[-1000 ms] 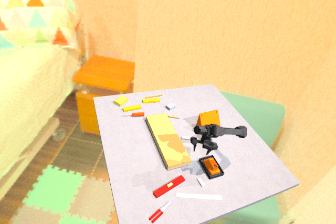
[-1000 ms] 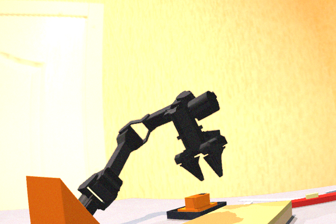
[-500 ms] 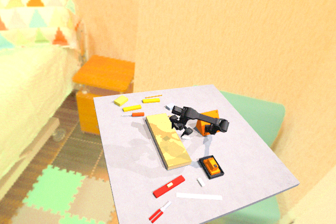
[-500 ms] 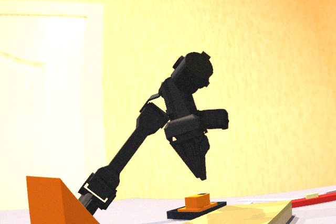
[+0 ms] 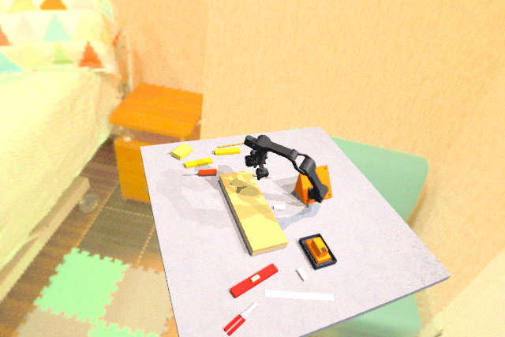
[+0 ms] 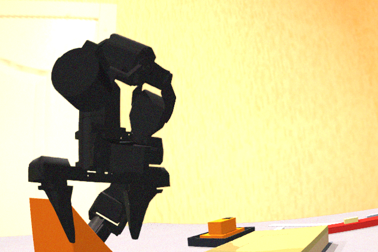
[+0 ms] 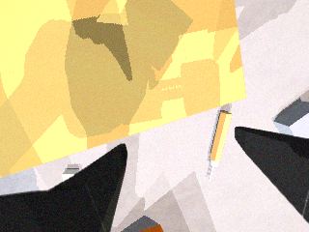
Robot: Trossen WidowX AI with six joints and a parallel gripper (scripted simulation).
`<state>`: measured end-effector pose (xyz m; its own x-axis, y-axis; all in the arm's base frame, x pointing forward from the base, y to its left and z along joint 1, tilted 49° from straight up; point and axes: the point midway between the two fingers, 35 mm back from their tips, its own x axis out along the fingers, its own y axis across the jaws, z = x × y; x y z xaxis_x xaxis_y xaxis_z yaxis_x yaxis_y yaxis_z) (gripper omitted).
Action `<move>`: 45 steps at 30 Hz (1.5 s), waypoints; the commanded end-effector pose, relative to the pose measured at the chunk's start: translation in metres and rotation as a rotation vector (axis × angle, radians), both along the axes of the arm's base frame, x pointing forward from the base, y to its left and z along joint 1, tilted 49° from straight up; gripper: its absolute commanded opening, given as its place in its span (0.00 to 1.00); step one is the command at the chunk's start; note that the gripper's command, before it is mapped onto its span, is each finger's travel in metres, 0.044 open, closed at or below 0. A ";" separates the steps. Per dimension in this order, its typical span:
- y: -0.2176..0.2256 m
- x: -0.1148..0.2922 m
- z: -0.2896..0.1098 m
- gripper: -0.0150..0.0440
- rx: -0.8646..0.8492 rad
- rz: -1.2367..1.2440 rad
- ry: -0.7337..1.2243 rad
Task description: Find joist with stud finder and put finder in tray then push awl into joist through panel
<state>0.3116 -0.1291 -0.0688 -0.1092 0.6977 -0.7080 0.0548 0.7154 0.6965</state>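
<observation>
My gripper is open and empty, above the table near the far end of the floor panel. In the wrist view the awl, with a yellow-orange handle and thin pale tip, lies on the table beside the panel's edge, between the fingertips in view and nearer the right one. The gripper partly hides it in the top view. The orange stud finder sits in the black tray. Shadows cover the panel; no hole is clear. The joist is hidden.
An orange wedge stands by the arm's base. A small white block lies beside the panel, another near the tray. A red level, white strip, red-handled tool, red screwdriver and several yellow pieces lie around.
</observation>
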 end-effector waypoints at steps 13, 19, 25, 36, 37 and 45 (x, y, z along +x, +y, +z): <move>-0.032 -0.053 -0.090 1.00 0.026 -0.115 0.257; -0.029 -0.052 -0.088 1.00 0.027 -0.115 0.257; -0.022 -0.052 -0.095 1.00 0.027 -0.115 0.256; -0.009 -0.055 -0.107 1.00 0.027 -0.115 0.256; -0.008 -0.055 -0.108 1.00 0.027 -0.114 0.256; 0.002 -0.057 -0.117 1.00 0.028 -0.114 0.256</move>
<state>0.2576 -0.1348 -0.1811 -0.1985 0.7295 -0.6546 0.3038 0.6808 0.6665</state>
